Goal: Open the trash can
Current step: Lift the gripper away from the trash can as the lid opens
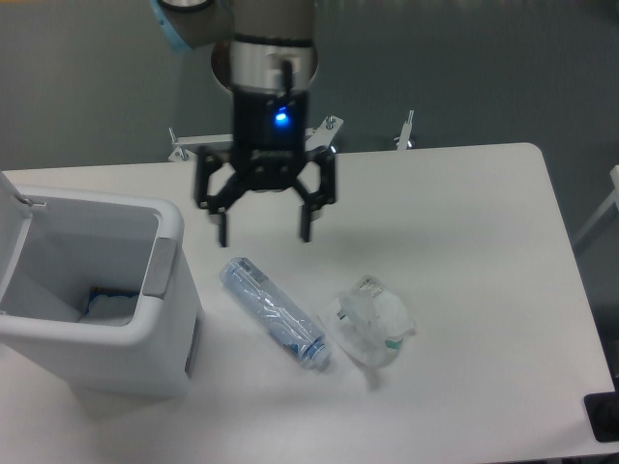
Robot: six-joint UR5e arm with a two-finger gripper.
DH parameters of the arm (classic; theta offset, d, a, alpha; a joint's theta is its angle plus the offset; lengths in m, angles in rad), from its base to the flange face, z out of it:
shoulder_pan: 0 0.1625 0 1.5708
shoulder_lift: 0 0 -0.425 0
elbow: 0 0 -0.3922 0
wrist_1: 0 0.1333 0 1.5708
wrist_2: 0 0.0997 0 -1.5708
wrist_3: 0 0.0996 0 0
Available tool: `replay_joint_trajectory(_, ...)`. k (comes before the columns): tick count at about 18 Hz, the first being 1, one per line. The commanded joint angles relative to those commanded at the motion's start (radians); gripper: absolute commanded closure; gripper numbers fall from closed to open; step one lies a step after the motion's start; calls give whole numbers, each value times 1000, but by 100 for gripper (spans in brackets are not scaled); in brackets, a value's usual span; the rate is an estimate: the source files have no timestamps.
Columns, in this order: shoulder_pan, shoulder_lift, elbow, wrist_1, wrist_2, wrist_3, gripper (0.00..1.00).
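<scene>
Jaws: spread wide, holding nothing, on the gripper (263,230) above the counter (464,251).
Bottle: clear plastic bottle (276,312) lying just below the gripper.
Wrapper: crumpled clear bag (372,321) right of the bottle.
Trash can: trash can (97,300) at the counter's left edge, lid (12,227) up, inside visible.

A white worktop (464,222) with rounded corners fills most of the view, against a dark grey background. A clear plastic bottle (276,312) lies on its side near the middle, angled from upper left to lower right, with its neck toward the lower right. Just beside its neck end rests a crumpled clear plastic wrapper (372,324). Two metal clamps (407,133) show at the worktop's far edge.
</scene>
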Motion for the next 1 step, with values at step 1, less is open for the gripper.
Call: replay_joint_trajectory(1, 29, 0, -5, 2, 23, 26, 0)
